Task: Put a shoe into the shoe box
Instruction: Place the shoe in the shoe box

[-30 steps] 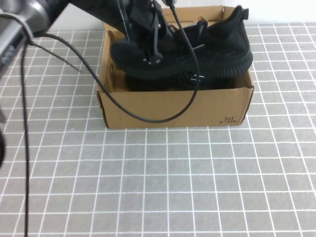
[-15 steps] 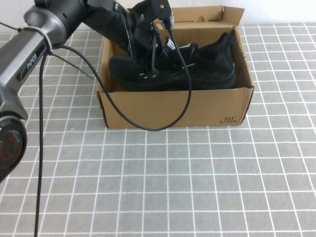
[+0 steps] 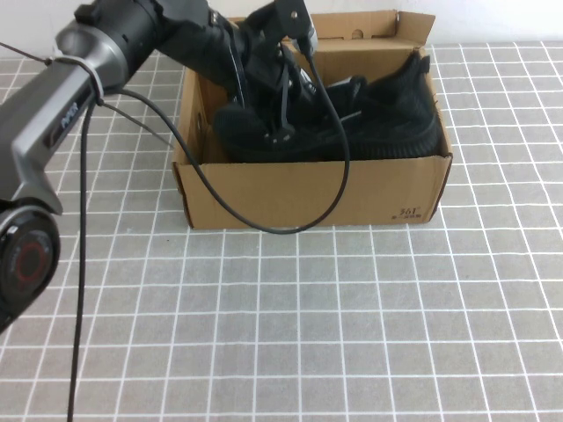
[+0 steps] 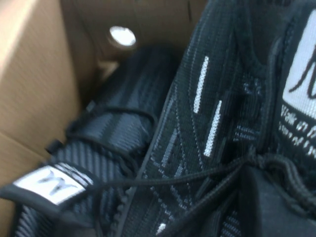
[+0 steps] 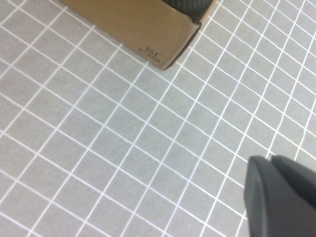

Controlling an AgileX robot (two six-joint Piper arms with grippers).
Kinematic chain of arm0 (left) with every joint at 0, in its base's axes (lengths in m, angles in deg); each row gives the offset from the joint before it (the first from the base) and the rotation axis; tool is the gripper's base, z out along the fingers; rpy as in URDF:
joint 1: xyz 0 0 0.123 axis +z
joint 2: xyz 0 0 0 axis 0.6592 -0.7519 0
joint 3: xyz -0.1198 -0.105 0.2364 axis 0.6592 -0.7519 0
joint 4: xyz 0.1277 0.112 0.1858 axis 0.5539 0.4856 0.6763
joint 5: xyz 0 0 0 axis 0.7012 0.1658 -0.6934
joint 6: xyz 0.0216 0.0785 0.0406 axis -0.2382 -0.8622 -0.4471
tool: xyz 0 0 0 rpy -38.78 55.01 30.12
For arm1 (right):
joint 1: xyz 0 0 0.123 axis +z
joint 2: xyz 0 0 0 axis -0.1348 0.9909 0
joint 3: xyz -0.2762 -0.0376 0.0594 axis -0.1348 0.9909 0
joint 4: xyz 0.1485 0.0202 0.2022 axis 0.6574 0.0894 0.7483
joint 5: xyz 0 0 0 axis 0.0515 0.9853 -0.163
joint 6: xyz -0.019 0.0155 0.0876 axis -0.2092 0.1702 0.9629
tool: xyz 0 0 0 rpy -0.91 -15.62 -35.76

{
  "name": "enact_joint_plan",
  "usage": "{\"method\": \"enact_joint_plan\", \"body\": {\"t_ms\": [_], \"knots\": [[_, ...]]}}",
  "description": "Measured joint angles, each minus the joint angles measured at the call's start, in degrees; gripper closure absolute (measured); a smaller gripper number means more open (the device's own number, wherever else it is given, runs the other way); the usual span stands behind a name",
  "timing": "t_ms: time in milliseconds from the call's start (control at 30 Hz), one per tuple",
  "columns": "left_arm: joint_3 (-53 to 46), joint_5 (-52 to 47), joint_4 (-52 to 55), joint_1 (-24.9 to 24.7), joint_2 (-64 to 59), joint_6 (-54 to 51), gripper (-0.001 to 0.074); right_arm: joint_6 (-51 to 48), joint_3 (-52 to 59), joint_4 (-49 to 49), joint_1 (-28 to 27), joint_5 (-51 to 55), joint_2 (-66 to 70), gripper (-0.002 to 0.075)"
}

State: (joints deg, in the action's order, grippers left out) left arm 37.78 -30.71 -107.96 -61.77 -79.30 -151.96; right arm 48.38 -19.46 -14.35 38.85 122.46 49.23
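The brown shoe box (image 3: 308,189) stands open at the table's far middle. The black shoe (image 3: 369,119) lies lengthwise inside it, heel raised toward the right end. My left gripper (image 3: 283,104) reaches into the box from the left and is shut on the shoe near its laces. In the left wrist view the shoe (image 4: 207,113) shows silvery stripes, with one dark finger (image 4: 269,207) under the laces. Its mate (image 4: 94,158) with a white-logo tag lies beside and below it against the box wall (image 4: 34,74). My right gripper (image 5: 270,160) is shut and empty above the bare table, out of the high view.
The grey tiled table (image 3: 308,334) spreads in front of the box. The left arm's black cable (image 3: 264,224) hangs over the box's front wall. The lid flap (image 3: 361,25) stands up at the back. The box's printed corner (image 5: 150,52) shows in the right wrist view.
The left gripper has lowered the shoe from above the rim down into the box and shifted it slightly right. The right arm has not visibly moved.
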Motion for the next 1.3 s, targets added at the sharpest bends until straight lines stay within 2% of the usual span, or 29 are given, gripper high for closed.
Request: {"method": "enact_joint_plan", "body": {"t_ms": [867,967,1167,1300], "knots": [[0.0,-2.65,1.26,0.0,-4.38,-0.85,0.0699,0.0,0.0,0.69,0.0,-0.29,0.0,0.0742],[0.0,-2.89,1.26,0.0,-4.38,-0.99,0.0631,0.0,0.0,0.69,0.0,-0.96,0.0,0.0743],[0.75,-3.6,1.26,0.0,-3.78,-1.13,0.0331,0.0,0.0,0.69,0.0,-1.31,0.0,0.0743],[2.55,-4.84,1.26,0.0,-1.23,-1.13,0.0256,0.0,0.0,0.69,0.0,-1.86,0.0,0.0743]]}}
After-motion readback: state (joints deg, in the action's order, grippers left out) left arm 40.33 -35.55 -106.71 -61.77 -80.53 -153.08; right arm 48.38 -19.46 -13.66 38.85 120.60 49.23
